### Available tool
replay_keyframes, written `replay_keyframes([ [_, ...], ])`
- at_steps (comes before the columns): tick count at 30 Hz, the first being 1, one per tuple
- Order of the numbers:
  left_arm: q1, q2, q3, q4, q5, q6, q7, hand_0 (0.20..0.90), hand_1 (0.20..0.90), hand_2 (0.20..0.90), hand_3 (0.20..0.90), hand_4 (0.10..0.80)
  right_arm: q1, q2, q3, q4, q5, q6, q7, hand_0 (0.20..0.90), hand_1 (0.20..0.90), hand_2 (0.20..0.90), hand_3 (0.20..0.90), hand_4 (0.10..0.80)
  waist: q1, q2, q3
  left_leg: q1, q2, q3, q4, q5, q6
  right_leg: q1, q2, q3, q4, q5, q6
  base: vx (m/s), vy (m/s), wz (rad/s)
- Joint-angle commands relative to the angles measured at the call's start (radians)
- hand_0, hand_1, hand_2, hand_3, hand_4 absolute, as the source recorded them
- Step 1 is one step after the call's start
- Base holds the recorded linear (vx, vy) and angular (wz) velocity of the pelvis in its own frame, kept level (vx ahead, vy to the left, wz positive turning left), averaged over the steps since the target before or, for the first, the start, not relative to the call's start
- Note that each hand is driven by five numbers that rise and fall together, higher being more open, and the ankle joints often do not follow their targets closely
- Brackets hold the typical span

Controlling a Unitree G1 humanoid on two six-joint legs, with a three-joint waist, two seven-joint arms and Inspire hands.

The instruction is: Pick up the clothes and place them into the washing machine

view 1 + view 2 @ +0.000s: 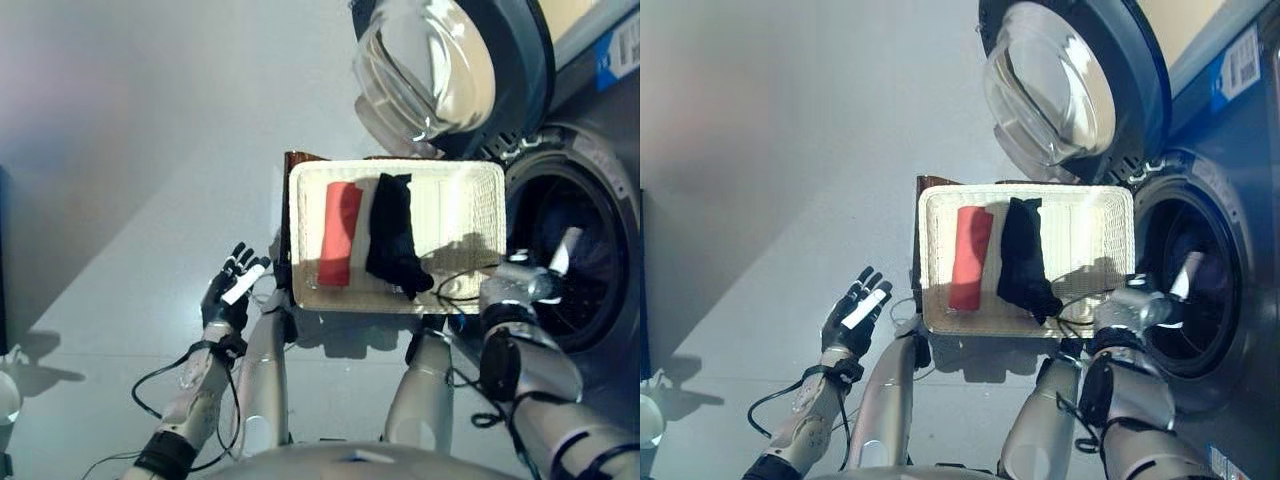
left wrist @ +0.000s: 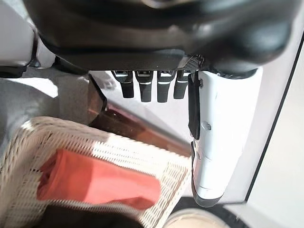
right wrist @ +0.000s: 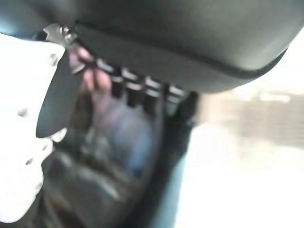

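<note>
A white wicker basket (image 1: 462, 205) holds a rolled red cloth (image 1: 338, 235) and a black cloth (image 1: 392, 240) side by side. The red cloth (image 2: 95, 180) also shows in the left wrist view, apart from the hand. My left hand (image 1: 228, 290) hangs open to the left of the basket, fingers straight, holding nothing. At the mouth of the washing machine drum (image 1: 575, 225) my right hand (image 1: 535, 278) is open. Past its fingers (image 3: 135, 92) a blurred bluish and pink cloth (image 3: 126, 137) lies inside the dark drum.
The washer's round glass door (image 1: 430, 60) stands swung open above the basket's far side. A brown stool (image 1: 300, 160) peeks out under the basket's far left corner. Grey floor stretches to the left.
</note>
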Motion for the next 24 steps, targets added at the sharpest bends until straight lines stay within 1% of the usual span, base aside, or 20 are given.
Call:
replay_keyframes([
  [1, 0.019, 0.03, 0.078, -0.036, 0.029, -0.085, -0.014, 0.9, 0.9, 0.9, 0.9, 0.8, 0.041, -0.058, 0.092, -0.05, -0.232, 0.024, -0.021, 0.9, 0.9, 0.9, 0.9, 0.8, 0.012, -0.038, -0.029, 0.058, 0.114, -0.063, 0.106, -0.114, -0.201, 0.085, -0.05, 0.016, -0.263, 0.243, 0.004, 0.004, -0.032, 0.14],
  [2, 0.022, 0.033, 0.084, -0.04, 0.039, -0.087, -0.014, 0.9, 0.9, 0.9, 0.9, 0.8, 0.048, -0.055, 0.131, -0.052, -0.312, 0.055, -0.036, 0.9, 0.9, 0.9, 0.9, 0.8, 0.015, -0.044, -0.029, 0.06, 0.111, -0.065, 0.101, -0.11, -0.2, 0.102, -0.049, 0.009, -0.277, 0.25, 0.004, 0.004, -0.033, 0.1],
  [3, 0.022, 0.036, 0.089, -0.038, 0.055, -0.089, -0.018, 0.9, 0.9, 0.9, 0.9, 0.8, 0.05, -0.055, 0.189, -0.029, -0.408, 0.107, -0.036, 0.9, 0.9, 0.9, 0.9, 0.8, 0.022, -0.051, -0.031, 0.063, 0.11, -0.065, 0.097, -0.105, -0.199, 0.114, -0.049, 0.0, -0.288, 0.259, 0.004, 0.012, -0.033, 0.09],
  [4, 0.023, 0.04, 0.092, -0.039, 0.063, -0.094, -0.016, 0.9, 0.9, 0.9, 0.9, 0.8, 0.05, -0.053, 0.204, -0.038, -0.429, 0.109, -0.04, 0.9, 0.9, 0.9, 0.9, 0.8, 0.024, -0.054, -0.032, 0.064, 0.109, -0.067, 0.096, -0.105, -0.199, 0.118, -0.05, -0.003, -0.292, 0.261, 0.004, 0.019, -0.025, 0.06],
  [5, 0.023, 0.043, 0.1, -0.042, 0.085, -0.095, -0.021, 0.9, 0.9, 0.9, 0.9, 0.8, 0.046, -0.048, 0.273, 0.003, -0.523, 0.172, -0.012, 0.9, 0.9, 0.9, 0.9, 0.8, 0.036, -0.062, -0.036, 0.065, 0.107, -0.071, 0.097, -0.104, -0.197, 0.131, -0.049, -0.009, -0.301, 0.266, 0.004, 0.016, -0.011, 0.06],
  [6, 0.023, 0.043, 0.101, -0.042, 0.085, -0.094, -0.021, 0.9, 0.9, 0.9, 0.9, 0.8, 0.046, -0.048, 0.273, 0.003, -0.523, 0.172, -0.011, 0.9, 0.9, 0.9, 0.9, 0.8, 0.034, -0.062, -0.035, 0.065, 0.106, -0.072, 0.098, -0.104, -0.197, 0.133, -0.049, -0.009, -0.301, 0.266, 0.004, 0.0, 0.0, 0.0],
  [7, 0.023, 0.042, 0.104, -0.042, 0.09, -0.092, -0.026, 0.9, 0.9, 0.9, 0.9, 0.8, 0.04, -0.041, 0.295, 0.029, -0.543, 0.193, 0.011, 0.9, 0.9, 0.9, 0.9, 0.8, 0.042, -0.064, -0.038, 0.064, 0.107, -0.076, 0.101, -0.106, -0.196, 0.14, -0.05, -0.016, -0.304, 0.267, 0.004, 0.0, 0.0, 0.0],
  [8, 0.021, 0.042, 0.103, -0.045, 0.094, -0.091, -0.031, 0.9, 0.9, 0.9, 0.9, 0.8, 0.03, -0.041, 0.293, 0.06, -0.533, 0.204, 0.019, 0.9, 0.9, 0.9, 0.9, 0.8, 0.047, -0.064, -0.041, 0.062, 0.107, -0.079, 0.107, -0.108, -0.195, 0.143, -0.052, -0.021, -0.303, 0.267, 0.004, 0.032, -0.027, 0.03],
  [11, 0.022, 0.054, 0.104, -0.062, 0.094, -0.094, -0.042, 0.9, 0.9, 0.9, 0.9, 0.8, -0.016, -0.052, 0.281, 0.183, -0.573, 0.253, 0.003, 0.9, 0.9, 0.9, 0.9, 0.8, 0.078, -0.055, -0.048, 0.049, 0.097, -0.092, 0.12, -0.113, -0.192, 0.16, -0.056, -0.04, -0.303, 0.261, 0.004, 0.028, -0.018, 0.13],
  [13, 0.032, 0.068, 0.097, -0.086, 0.101, -0.093, -0.048, 0.9, 0.9, 0.9, 0.9, 0.8, -0.04, -0.073, 0.291, 0.262, -0.639, 0.297, -0.024, 0.9, 0.9, 0.9, 0.9, 0.8, 0.099, -0.049, -0.049, 0.041, 0.09, -0.1, 0.127, -0.114, -0.19, 0.169, -0.055, -0.049, -0.305, 0.259, 0.004, -0.002, -0.004, 0.16],
  [14, 0.04, 0.086, 0.088, -0.106, 0.109, -0.091, -0.054, 0.9, 0.9, 0.9, 0.9, 0.8, -0.068, -0.102, 0.32, 0.335, -0.737, 0.356, -0.056, 0.9, 0.9, 0.9, 0.9, 0.8, 0.121, -0.043, -0.048, 0.031, 0.083, -0.108, 0.129, -0.11, -0.187, 0.182, -0.056, -0.064, -0.31, 0.259, 0.004, -0.004, -0.001, 0.17],
  [16, 0.042, 0.09, 0.087, -0.113, 0.111, -0.092, -0.055, 0.9, 0.9, 0.9, 0.9, 0.8, -0.073, -0.104, 0.328, 0.337, -0.752, 0.361, -0.054, 0.9, 0.9, 0.9, 0.9, 0.8, 0.125, -0.043, -0.046, 0.027, 0.082, -0.111, 0.13, -0.109, -0.186, 0.186, -0.055, -0.069, -0.312, 0.259, 0.004, 0.001, -0.008, 0.2],
  [19, 0.043, 0.1, 0.096, -0.127, 0.115, -0.094, -0.054, 0.9, 0.9, 0.9, 0.9, 0.8, -0.071, -0.111, 0.348, 0.35, -0.812, 0.393, -0.053, 0.9, 0.9, 0.9, 0.9, 0.8, 0.139, -0.047, -0.038, 0.014, 0.077, -0.12, 0.135, -0.107, -0.182, 0.194, -0.055, -0.082, -0.311, 0.257, 0.004, 0.001, -0.008, 0.17],
  [22, 0.044, 0.101, 0.111, -0.131, 0.118, -0.09, -0.052, 0.9, 0.9, 0.9, 0.9, 0.8, -0.082, -0.102, 0.379, 0.361, -0.867, 0.417, -0.043, 0.9, 0.9, 0.9, 0.9, 0.8, 0.153, -0.059, -0.029, -0.009, 0.07, -0.139, 0.158, -0.116, -0.175, 0.191, -0.052, -0.085, -0.295, 0.242, 0.004, 0.014, -0.012, 0.08],
  [24, 0.044, 0.099, 0.117, -0.129, 0.118, -0.092, -0.049, 0.9, 0.9, 0.9, 0.9, 0.8, -0.085, -0.091, 0.391, 0.351, -0.879, 0.414, -0.043, 0.9, 0.9, 0.9, 0.9, 0.8, 0.155, -0.063, -0.027, -0.015, 0.07, -0.143, 0.167, -0.12, -0.172, 0.189, -0.051, -0.085, -0.288, 0.238, 0.004, 0.005, -0.012, 0.1],
])
